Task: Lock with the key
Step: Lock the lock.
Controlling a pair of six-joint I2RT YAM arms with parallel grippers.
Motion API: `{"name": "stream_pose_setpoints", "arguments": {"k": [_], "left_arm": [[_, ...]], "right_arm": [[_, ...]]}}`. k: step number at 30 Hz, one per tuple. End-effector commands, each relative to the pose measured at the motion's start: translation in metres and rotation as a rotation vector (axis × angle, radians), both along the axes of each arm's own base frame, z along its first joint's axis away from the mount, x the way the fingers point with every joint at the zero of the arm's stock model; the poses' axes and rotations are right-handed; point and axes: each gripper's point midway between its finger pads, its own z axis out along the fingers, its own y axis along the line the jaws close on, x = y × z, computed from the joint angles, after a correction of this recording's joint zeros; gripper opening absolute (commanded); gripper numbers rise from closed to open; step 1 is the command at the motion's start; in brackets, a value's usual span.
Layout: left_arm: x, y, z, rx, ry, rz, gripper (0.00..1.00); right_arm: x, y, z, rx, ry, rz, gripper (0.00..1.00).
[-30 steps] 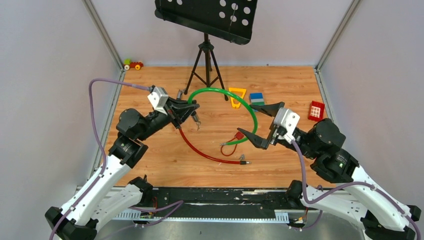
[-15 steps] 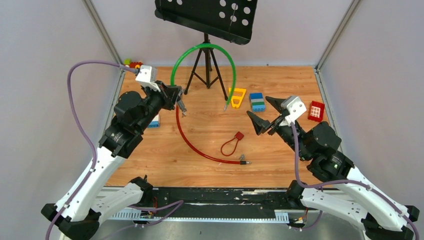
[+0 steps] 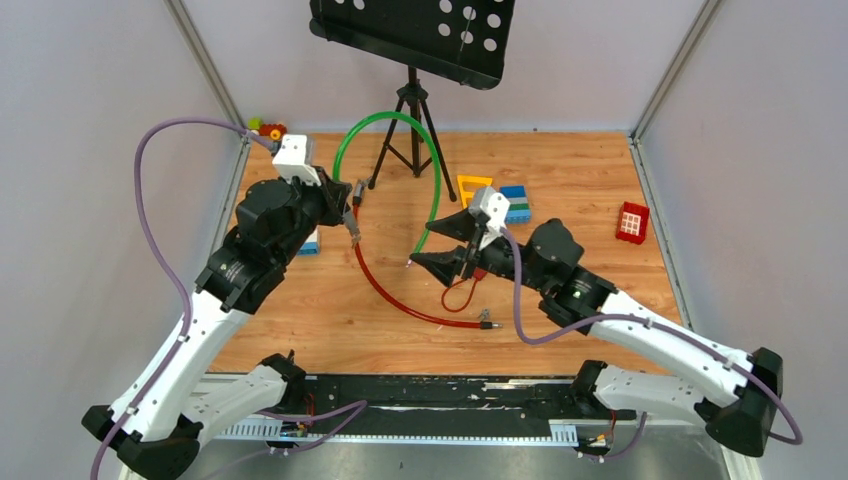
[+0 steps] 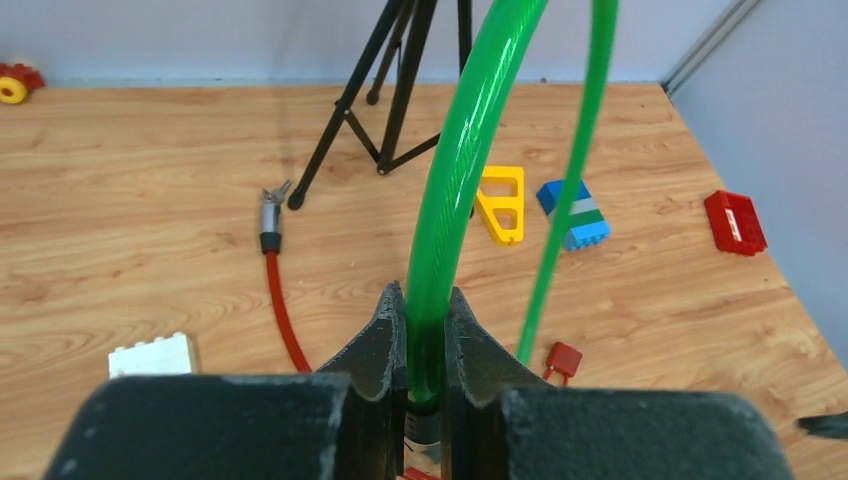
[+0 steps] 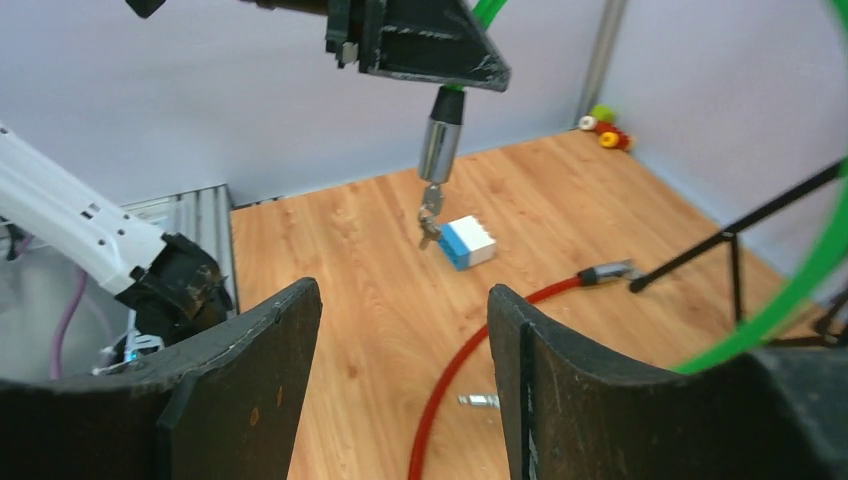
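Note:
My left gripper [image 3: 343, 203] is shut on the green cable [image 3: 388, 119] near its lock end, raised above the floor; its jaws clamp the cable in the left wrist view [image 4: 424, 300]. The silvery lock barrel [image 5: 438, 150] hangs below that gripper with the tiny key [image 5: 428, 222] dangling from it. The cable arcs up and over, and its free tip [image 3: 409, 263] hangs by my right gripper [image 3: 428, 243], which is open and empty [image 5: 403, 292]. The small red padlock [image 4: 563, 358] lies on the floor.
A red cable [image 3: 395, 297] curves across the floor, one plug [image 4: 268, 213] by the black tripod [image 3: 410, 120]. A yellow block [image 3: 470, 186], a blue-green block [image 3: 516, 203], a red block [image 3: 631, 221], a white-blue block [image 5: 467, 242] and a toy [image 3: 267, 129] lie around.
My left gripper still holds the green cable off the floor in a tall arc. My right gripper has swung left toward the centre, still open. The cable's free tip now hangs near it.

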Motion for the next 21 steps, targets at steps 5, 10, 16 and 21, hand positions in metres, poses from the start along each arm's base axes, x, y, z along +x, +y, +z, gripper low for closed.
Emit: {"name": "stream_pose_setpoints", "arguments": {"k": [5, 10, 16, 21], "left_arm": [[-0.009, 0.009, 0.059, -0.113, -0.124, 0.027, 0.00], [-0.034, -0.027, 0.083, -0.169, -0.273, -0.231, 0.00], [-0.059, -0.045, 0.096, -0.154, -0.357, -0.405, 0.00], [-0.086, -0.064, 0.102, -0.146, -0.443, -0.594, 0.00]], "right_arm": [[-0.032, 0.050, 0.025, 0.150, 0.004, 0.328, 0.65], [-0.039, 0.065, 0.029, 0.170, -0.007, 0.429, 0.68], [-0.038, 0.068, 0.031, 0.179, -0.008, 0.431, 0.71], [-0.040, 0.066, 0.028, 0.174, 0.003, 0.437, 0.72]]}}
